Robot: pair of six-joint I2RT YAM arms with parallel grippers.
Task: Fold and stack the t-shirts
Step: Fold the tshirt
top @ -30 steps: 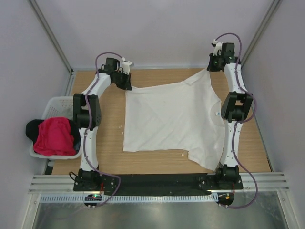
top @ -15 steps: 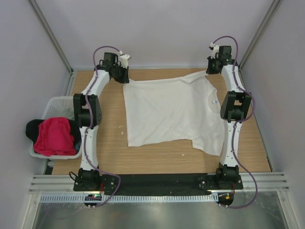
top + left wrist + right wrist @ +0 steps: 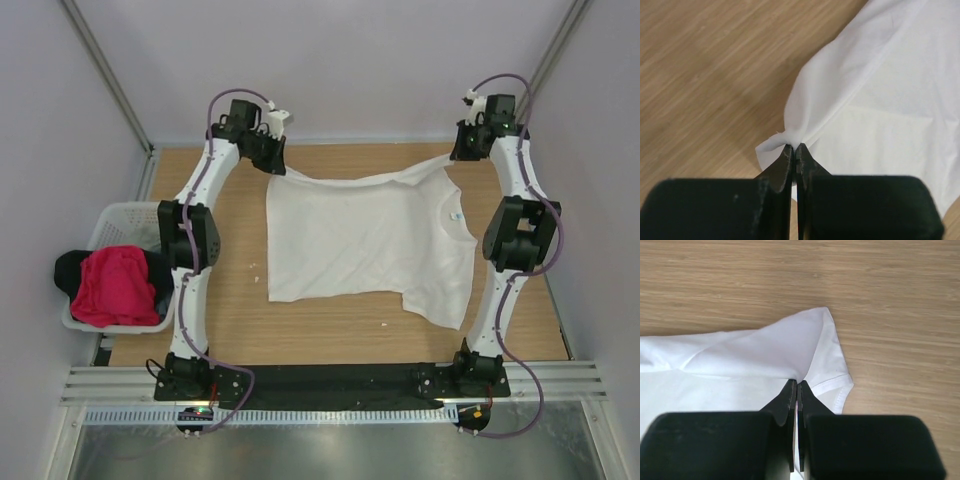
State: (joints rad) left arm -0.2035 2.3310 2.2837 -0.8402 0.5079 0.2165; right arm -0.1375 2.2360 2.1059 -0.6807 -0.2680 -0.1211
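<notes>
The white t-shirt hangs stretched between both grippers at the far side of the table, its near part lying on the wood. My left gripper is shut on the shirt's far left corner; in the left wrist view the cloth bunches at my gripper. My right gripper is shut on the far right sleeve; in the right wrist view the sleeve hem shows beside my gripper. A pink-red t-shirt and a black one lie in the basket.
The white lattice basket stands off the table's left edge beside the left arm. The wooden table shows bare in front of the shirt. Walls and frame posts close in the back and sides.
Both grippers have risen, dragging the white t-shirt away from the near edge and pulling its far edge taut. The right arm has swung right.
</notes>
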